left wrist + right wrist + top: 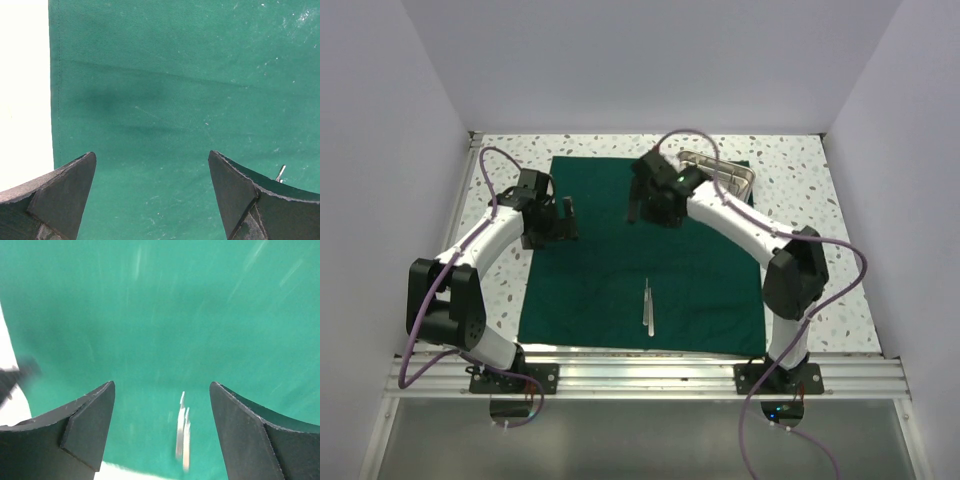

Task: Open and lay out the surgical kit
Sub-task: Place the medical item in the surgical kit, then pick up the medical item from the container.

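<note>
Status: both tools empty.

- left gripper (152, 157): jaws spread wide with nothing between them, hovering over the left edge of the cloth (590, 270).
- right gripper (162, 387): jaws well apart and holding nothing. It sits above the cloth's far middle (wrist view is smeared, so no fine detail).

Kit layout:
- The cloth is spread flat on the table (800, 180) and covers most of its middle.
- two scalpel-like tools: the only instruments out, lying side by side on the cloth close to its near edge, about mid-width.
- tray (738, 176): at the cloth's far right corner, partly behind the right arm. I can't tell what's in it.

Axes:
- The two tools' long axes run near–far, square to the near edge. The handle ends seem to face that edge, but they're too small to be sure.
- The tray's long side runs roughly left–right, a bit skewed.

Handling, my read:
- The two tools are light, stiff, slick steel lying flush on soft fabric. Pinch across the narrow width near mid-length, jaws straddling the long axis.
- Main risk is nipping the cloth up with them, or having them squirt out sideways.
- The cloth is limp and will wrinkle and drag whatever sits on it, so don't tug it.
- The tray is rigid and shiny – take it by the rim, not the flat.
</note>
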Controlling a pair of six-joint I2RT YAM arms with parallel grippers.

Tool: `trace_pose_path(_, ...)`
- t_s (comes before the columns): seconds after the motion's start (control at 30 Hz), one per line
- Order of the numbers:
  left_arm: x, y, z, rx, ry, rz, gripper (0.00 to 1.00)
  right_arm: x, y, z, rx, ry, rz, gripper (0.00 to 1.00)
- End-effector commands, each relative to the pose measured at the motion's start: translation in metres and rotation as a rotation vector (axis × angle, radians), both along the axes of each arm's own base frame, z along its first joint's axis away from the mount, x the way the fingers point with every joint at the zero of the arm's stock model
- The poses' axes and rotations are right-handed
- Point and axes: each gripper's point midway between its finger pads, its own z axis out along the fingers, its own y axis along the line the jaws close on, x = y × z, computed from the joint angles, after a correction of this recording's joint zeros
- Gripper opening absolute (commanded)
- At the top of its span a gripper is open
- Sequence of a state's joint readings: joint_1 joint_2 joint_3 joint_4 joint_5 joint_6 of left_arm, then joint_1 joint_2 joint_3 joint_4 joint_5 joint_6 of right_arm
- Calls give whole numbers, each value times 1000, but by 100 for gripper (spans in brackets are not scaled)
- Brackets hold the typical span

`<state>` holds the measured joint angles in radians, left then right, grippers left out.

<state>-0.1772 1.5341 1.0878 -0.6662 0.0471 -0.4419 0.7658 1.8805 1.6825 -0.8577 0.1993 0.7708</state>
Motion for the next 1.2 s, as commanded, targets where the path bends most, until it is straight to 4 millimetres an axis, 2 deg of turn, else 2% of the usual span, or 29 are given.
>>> trace_pose_path(0.0, 9, -1, 7, -3, -52, -6, 98, 79, -55, 39, -59, -138, -101, 80)
trace_pose_path(0.03, 8, -2, 7, -7, -49, -9, 98, 104, -72, 60, -69, -187, -147, 79)
trace_pose_path(0.07, 9, -2, 6, -8, -46, -9, 98, 117, -81, 63, -92, -200, -145, 79)
trace_pose_path(0.1, 9, -2, 7, -7, -46, -11, 98, 129, -86, 61, -105, -196, -153, 79)
trace_pose_path(0.13, 8, -2, 7, -7, -43, -13, 98, 151, -98, 59, -115, -191, -183, 79)
trace_pose_path(0.17, 9, -2, 6, -6, -39, -14, 98, 162, -104, 52, -132, -182, -181, 79)
trace_pose_path(0.2, 9, -2, 7, -5, -38, -14, 98, 177, -106, 66, -111, -222, -191, 78)
trace_pose_path(0.23, 9, -3, 7, -8, -36, -15, 98, 190, -117, 39, -143, -178, -208, 78)
trace_pose_path(0.3, 10, -4, 7, -11, -30, -14, 98, 205, -126, 30, -152, -182, -208, 77)
trace_pose_path(0.33, 9, -4, 6, -11, -21, -15, 98, 218, -135, 21, -154, -185, -230, 76)
trace_pose_path(0.4, 9, -4, 6, -13, -14, -13, 98, 229, -146, 12, -146, -187, -252, 75)
trace_pose_path(0.43, 8, -4, 5, -12, -8, -16, 98, 239, -157, 8, -136, -200, -282, 74)
trace_pose_path(0.53, 5, -4, 3, -9, 2, -21, 98, 255, -171, -3, -118, -216, -315, 72)
trace_pose_path(0.57, 3, -3, 1, -7, 11, -22, 98, 259, -173, -16, -130, -206, -310, 71)
trace_pose_path(0.6, 2, -4, -2, -11, 18, -23, 98, 266, -175, -10, -123, -230, -316, 70)
trace_pose_path(0.73, 0, -5, -10, -15, 42, -27, 98, 282, -180, -23, -132, -251, -321, 70)
trace_pose_path(1.03, 5, -3, -17, 5, 69, -23, 97, 290, -184, -73, -169, -213, -341, 68)
trace_pose_path(1.17, 3, -3, -23, 8, 89, -26, 97, 296, -191, -88, -211, -222, -360, 67)
